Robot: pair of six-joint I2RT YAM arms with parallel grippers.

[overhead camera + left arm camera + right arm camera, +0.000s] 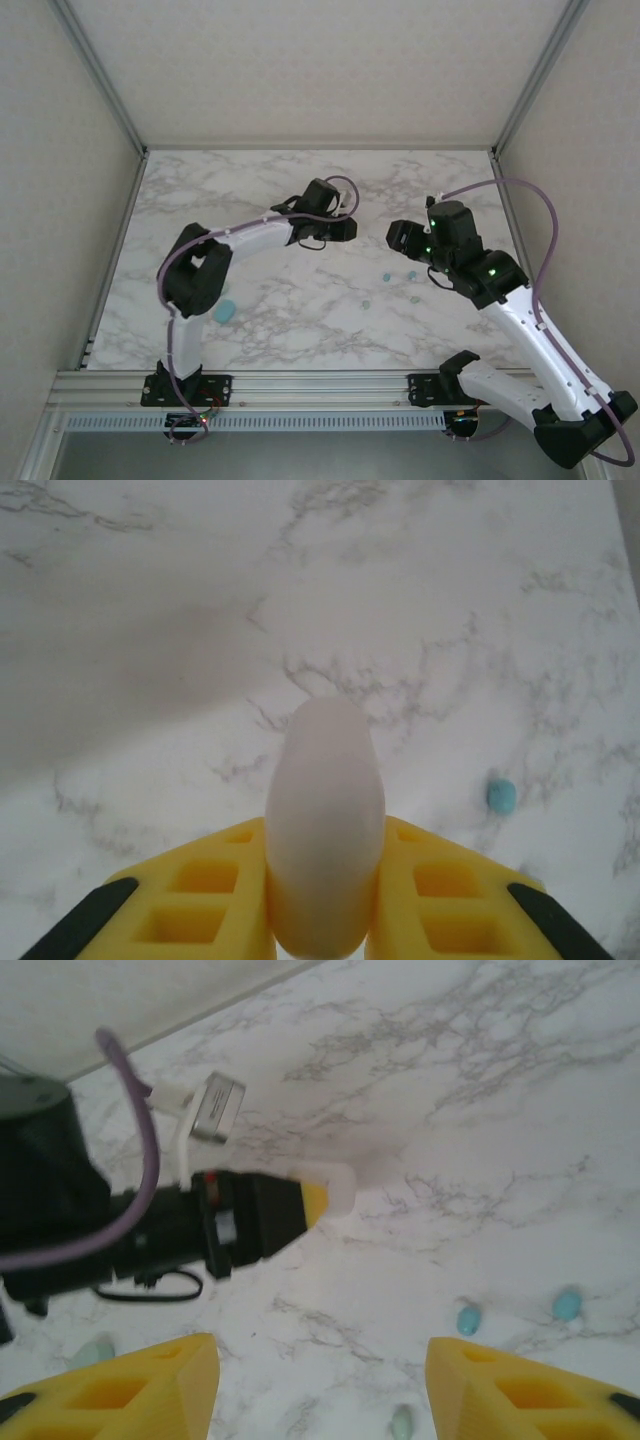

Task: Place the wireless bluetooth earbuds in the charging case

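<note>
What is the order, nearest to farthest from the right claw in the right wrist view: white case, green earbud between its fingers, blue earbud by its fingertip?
From the right claw:
1. The green earbud, low between the fingers.
2. The blue earbud, just past one fingertip.
3. The white case, farther ahead, held by the left claw.

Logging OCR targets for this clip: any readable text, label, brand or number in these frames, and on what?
No readable text in any view.
On the smooth white oval charging case held in the left gripper: blank, no logo visible.
On the small silvery rectangular tag behind that gripper: too blurred to tell whether it carries print.
</note>
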